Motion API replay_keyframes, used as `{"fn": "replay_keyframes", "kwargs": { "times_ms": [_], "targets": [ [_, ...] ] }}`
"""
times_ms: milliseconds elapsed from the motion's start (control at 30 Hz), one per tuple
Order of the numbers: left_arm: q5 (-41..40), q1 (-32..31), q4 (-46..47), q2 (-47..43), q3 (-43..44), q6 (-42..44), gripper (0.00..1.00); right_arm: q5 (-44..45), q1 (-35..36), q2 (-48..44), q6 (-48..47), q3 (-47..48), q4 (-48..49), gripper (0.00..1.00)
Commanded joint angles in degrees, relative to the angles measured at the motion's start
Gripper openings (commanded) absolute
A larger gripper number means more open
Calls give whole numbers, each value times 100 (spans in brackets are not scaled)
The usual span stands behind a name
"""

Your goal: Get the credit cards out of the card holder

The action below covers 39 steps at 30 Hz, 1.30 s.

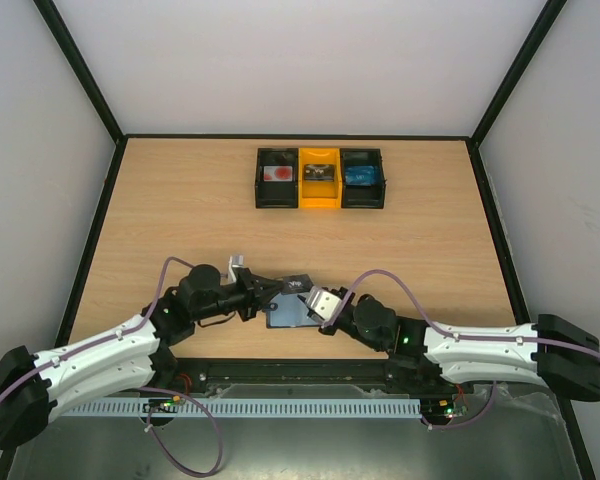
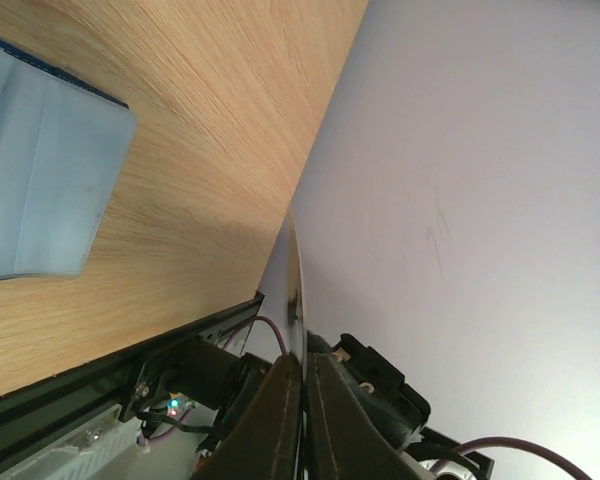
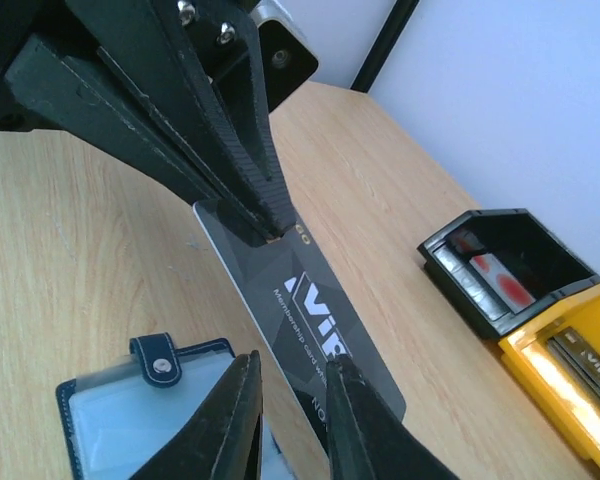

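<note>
The card holder (image 1: 286,315) lies open on the table between the arms, pale grey-blue inside with a navy snap tab (image 3: 157,362); it also shows in the left wrist view (image 2: 40,170). My left gripper (image 1: 281,289) is shut on the end of a dark grey credit card (image 1: 298,281) marked VIP (image 3: 315,320) and holds it well above the holder. In the left wrist view that card (image 2: 298,300) shows edge-on between my left gripper's shut fingers (image 2: 302,365). My right gripper (image 3: 292,362) is open beside the card, over the holder's edge, holding nothing.
Three small boxes stand in a row at the back: a black one (image 1: 278,177) with a red-marked card, a yellow one (image 1: 319,178) with a dark card, a black one (image 1: 364,177) with a bright blue card. Black frame rails edge the table.
</note>
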Motion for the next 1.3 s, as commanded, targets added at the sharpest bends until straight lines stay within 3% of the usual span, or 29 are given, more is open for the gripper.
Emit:
{"fn": "replay_keyframes", "kwargs": {
  "times_ms": [0,133,267,467,600,700,867,1067,1267],
  "targets": [
    [5,25,164,-106,-77,145,3,85,44,-216,197,-11,-102,24],
    [-32,28,255,-124,-84,441,3,-68,44,-689,785,-53,-261,34],
    [-217,30,262,-237,-86,997,3,-284,44,-1138,1599,44,-619,37],
    [-751,36,29,-668,-132,2004,3,-28,44,-1551,3737,401,-1276,40],
    [-924,43,-126,-1002,-154,2724,3,295,44,-1530,5214,838,-1857,41],
    [-859,42,-271,-1148,-158,3125,3,61,36,-1399,5967,1021,-2034,43],
    [-538,40,-433,-1279,-246,3554,3,-530,-149,-857,6537,1447,-2371,48],
    [-424,42,-314,-1667,-472,3706,3,-1603,-951,-478,7393,1025,-1589,50],
    [-394,38,-329,-2022,-480,3875,3,-2252,-1124,-432,7910,539,-424,51]
  ]
}}
